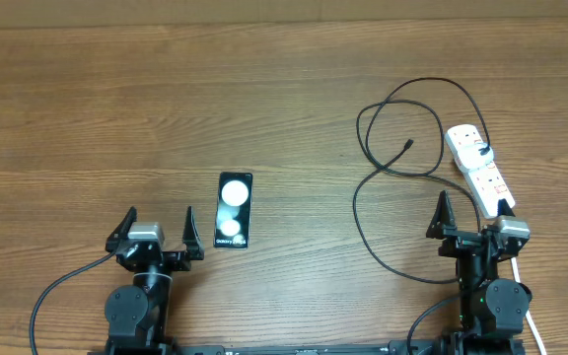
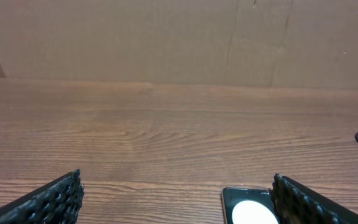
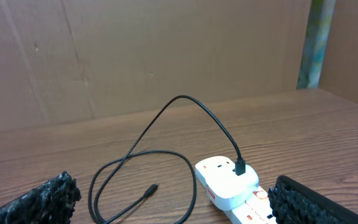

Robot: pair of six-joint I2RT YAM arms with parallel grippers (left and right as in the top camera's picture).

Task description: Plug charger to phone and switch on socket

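Left pincer [image 1: 159,215] is spread wide and holding nothing, well above the wooden worktop [image 1: 116,99]. Just to its right I've got the phone [image 1: 234,210] flat on the wood, face up: a black glossy slab with two round white glares and a line of small white lettering at the near end. Moving right, the charger [image 3: 180,97] is a thin black cable lying in loose loops, with its small plug tip [image 1: 407,146] free on the wood, well apart from the phone. Its other end is plugged into the far end of the socket [image 1: 476,168], a white strip with red switches lying at an angle. Right pincer [image 1: 473,209] is wide open and empty, with the strip's near end well below its fingers.
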